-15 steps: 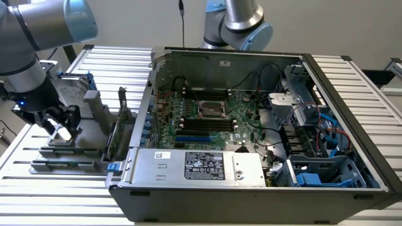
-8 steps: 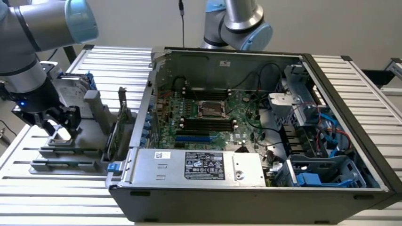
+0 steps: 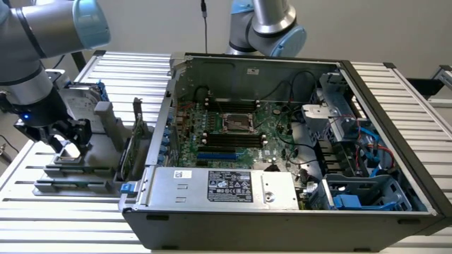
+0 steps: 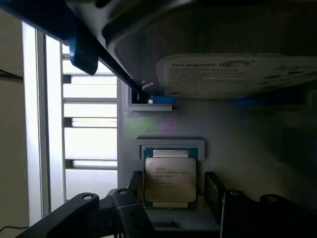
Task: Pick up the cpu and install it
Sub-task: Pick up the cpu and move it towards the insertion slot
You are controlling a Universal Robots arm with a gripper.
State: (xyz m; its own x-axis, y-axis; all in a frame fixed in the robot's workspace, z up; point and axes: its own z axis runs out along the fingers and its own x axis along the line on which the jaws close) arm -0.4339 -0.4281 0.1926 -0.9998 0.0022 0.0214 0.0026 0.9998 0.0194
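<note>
Item 1: plain off-white painted wall [image 3: 374,32], unmarked, across the back of the exterior view. Item 2: thin black cable [image 3: 205,24], hanging straight down in front of that wall near the middle. Item 3: silver-grey ribbed aluminium worktable [image 3: 63,222], long parallel slats with dark grooves between, filling foreground and both sides; its pale slats [image 4: 89,144] look bright in the wrist view. Light: soft, even, faint shadows

Open computer case [image 3: 282,233] stands on the slatted table [image 3: 63,222], well apart from the hand [image 3: 69,147], toward the exterior view's right; motherboard [image 3: 240,132] exposed inside; hard drive [image 4: 237,74] on edge just beyond the hand; grey holder blocks [image 3: 71,182] beneath the hand.
</note>
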